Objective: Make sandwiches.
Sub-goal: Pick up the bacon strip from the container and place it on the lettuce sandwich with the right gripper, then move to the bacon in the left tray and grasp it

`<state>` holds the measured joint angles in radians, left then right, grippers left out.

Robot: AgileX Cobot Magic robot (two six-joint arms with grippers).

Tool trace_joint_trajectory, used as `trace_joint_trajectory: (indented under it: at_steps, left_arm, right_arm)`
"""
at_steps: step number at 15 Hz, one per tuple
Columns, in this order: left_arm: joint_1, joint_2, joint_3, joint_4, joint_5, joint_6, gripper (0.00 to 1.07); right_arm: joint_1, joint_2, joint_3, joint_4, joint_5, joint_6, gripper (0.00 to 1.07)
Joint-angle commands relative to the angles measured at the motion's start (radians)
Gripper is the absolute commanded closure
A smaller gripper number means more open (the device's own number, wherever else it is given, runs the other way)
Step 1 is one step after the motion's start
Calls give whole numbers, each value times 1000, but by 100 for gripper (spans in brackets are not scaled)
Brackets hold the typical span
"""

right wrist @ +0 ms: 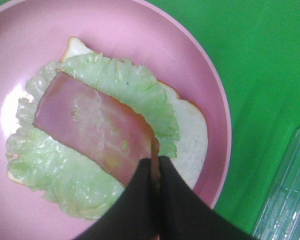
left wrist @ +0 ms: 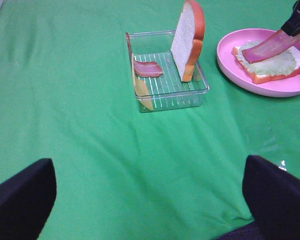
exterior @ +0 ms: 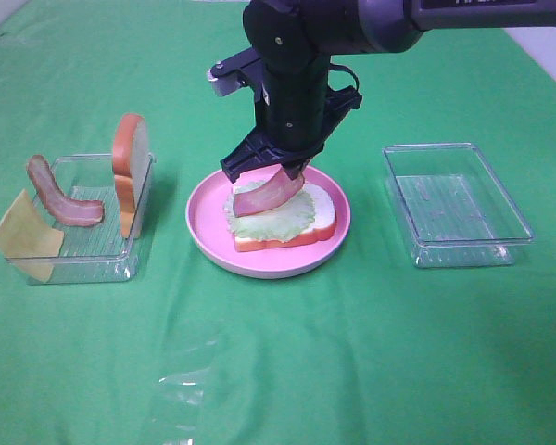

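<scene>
On the round pink plate (exterior: 204, 222) in the middle lies the sandwich base: a white bread slice (exterior: 322, 215) topped with pale green lettuce (exterior: 280, 219). My right gripper (exterior: 292, 172) reaches down from the back and is shut on one end of a reddish bacon strip (exterior: 267, 194). The strip slants down, and its free end rests on the lettuce (right wrist: 65, 170). In the right wrist view the bacon (right wrist: 95, 125) lies across the lettuce with the fingertips (right wrist: 140, 195) pinching its edge. My left gripper (left wrist: 150, 200) is open and empty, hanging over bare cloth well short of the left tray (left wrist: 165, 95).
The clear left tray (exterior: 83, 255) holds an upright bread slice (exterior: 130, 165), a second bacon strip (exterior: 65, 199) and a yellow cheese square (exterior: 23, 236). An empty clear tray (exterior: 454, 204) stands to the right. A scrap of clear film (exterior: 181, 380) lies on the green cloth in front.
</scene>
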<state>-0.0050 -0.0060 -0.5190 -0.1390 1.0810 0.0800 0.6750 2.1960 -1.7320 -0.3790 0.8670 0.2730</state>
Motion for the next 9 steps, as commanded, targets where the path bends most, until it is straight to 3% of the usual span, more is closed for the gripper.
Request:
trace_joint_trajectory:
  at_steps: [1,2,3,4,5,6,9]
  left_arm:
    - [2,-2,1,-4,-3,-1,14]
    - [2,-2,1,-4,-3,-1,14]
    - [2,-2,1,-4,-3,-1,14]
    - [2,-2,1,-4,-3,-1,14]
    - [2,-2,1,-4,-3,-1,14]
    - [2,-2,1,-4,-3,-1,14]
    - [2,-2,1,-4,-3,-1,14]
  right_arm:
    - [0,0,-6,-7,21,22,107]
    - [0,0,-6,-7,27,23,98]
    - [0,0,-6,-10,31,20,79]
    - [0,0,-6,-31,39,17,45]
    - [0,0,-6,-60,50,17,20]
    - [0,-5,-6,-74,73,17,9]
    - [1,-43,-6,-54,111,7,9]
